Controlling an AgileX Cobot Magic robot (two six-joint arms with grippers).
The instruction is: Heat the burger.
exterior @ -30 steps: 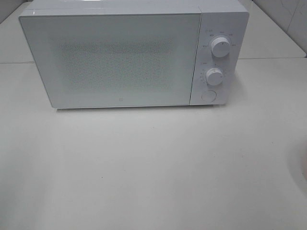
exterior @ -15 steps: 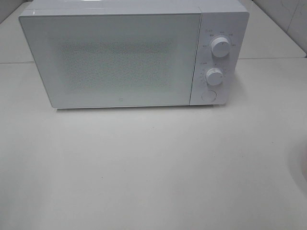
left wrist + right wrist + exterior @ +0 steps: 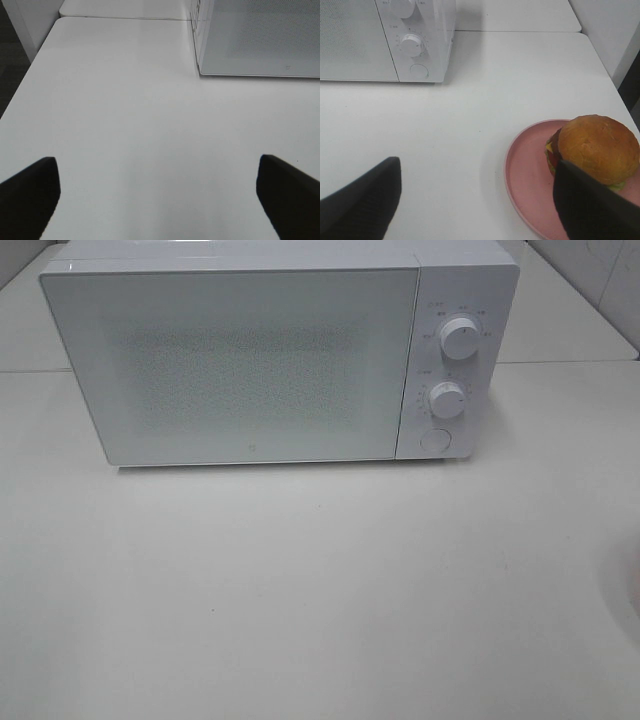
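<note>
A white microwave [image 3: 270,355] stands at the back of the white table [image 3: 320,590], its door shut, with two round dials [image 3: 458,338] and a round button [image 3: 434,439] on the panel at its right side. The burger [image 3: 597,150] sits on a pink plate [image 3: 530,177] on the table, off to the right of the microwave and nearer the front. The right gripper [image 3: 480,200] hangs above the table just beside the plate, its fingers [image 3: 362,200] spread wide and holding nothing; one finger overlaps the burger's edge in the wrist view. The left gripper [image 3: 160,195] hovers over bare table in front of the microwave's left corner, fingers [image 3: 30,195] spread wide, empty.
</note>
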